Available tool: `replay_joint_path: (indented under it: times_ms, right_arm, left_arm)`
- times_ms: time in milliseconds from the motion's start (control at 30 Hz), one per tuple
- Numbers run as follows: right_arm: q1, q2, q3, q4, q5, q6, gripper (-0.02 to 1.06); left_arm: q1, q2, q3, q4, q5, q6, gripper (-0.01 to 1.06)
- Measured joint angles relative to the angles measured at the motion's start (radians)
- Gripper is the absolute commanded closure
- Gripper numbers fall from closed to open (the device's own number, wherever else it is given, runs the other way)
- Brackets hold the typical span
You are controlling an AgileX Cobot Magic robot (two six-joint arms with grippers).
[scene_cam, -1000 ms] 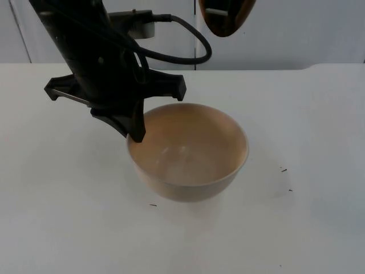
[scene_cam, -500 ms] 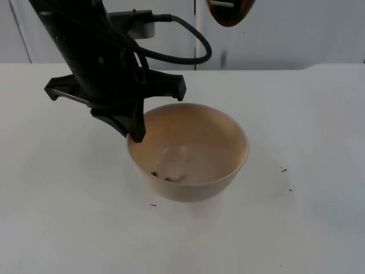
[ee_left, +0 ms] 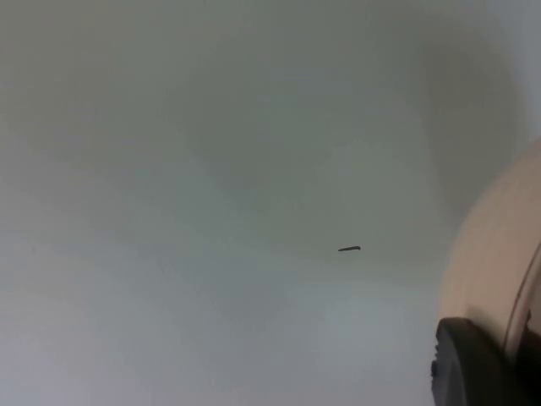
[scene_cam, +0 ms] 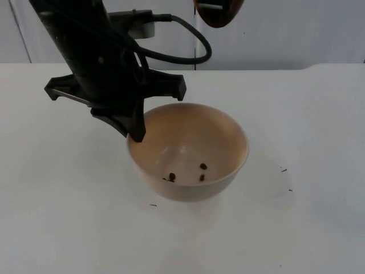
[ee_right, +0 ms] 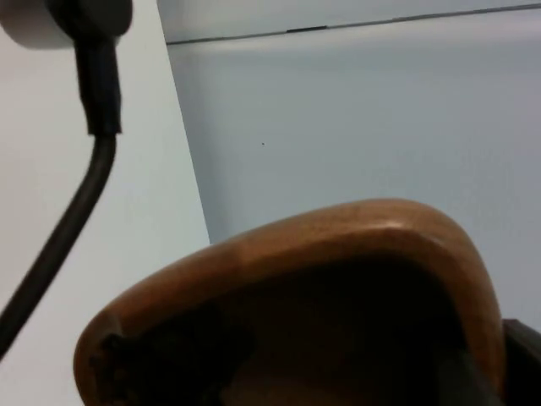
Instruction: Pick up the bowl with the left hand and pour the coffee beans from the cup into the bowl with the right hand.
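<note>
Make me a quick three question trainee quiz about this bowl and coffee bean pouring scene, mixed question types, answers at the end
1. True or false: the bowl holds a few coffee beans.
2. Which gripper is at the bowl's rim?
A. left gripper
B. right gripper
3. Fill in: the brown cup hangs ___ the bowl, against the grey wall.

Key: 1 true; 2 A; 3 above.

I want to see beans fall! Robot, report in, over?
Left tool shut on bowl rim. Right tool up top, holding tipped cup. A few beans in bowl. Nothing in the way.
</note>
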Motion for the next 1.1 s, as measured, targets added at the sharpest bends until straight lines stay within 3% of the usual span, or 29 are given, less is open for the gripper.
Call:
replay_joint_path:
  times_ms: [333,500,600,1100]
  right_arm:
    - [0.000,0.000,0.000,-0.006,0.000,0.000,1.04]
    - [0.004,0.000,0.046,-0.060,0.000,0.000,1.04]
    - [0.004,0.000,0.106,-0.077,0.000,0.029,1.04]
    - [0.004,-0.013,0.116,-0.088,0.000,0.074,1.04]
  left_arm:
    - [0.000,0.000,0.000,0.000,0.000,0.000,1.05]
    - [0.000,0.000,0.000,0.000,0.002,0.000,1.05]
    - [0.000,0.000,0.000,0.000,0.002,0.000,1.05]
    - [0.000,0.000,0.000,-0.004,0.002,0.000,1.05]
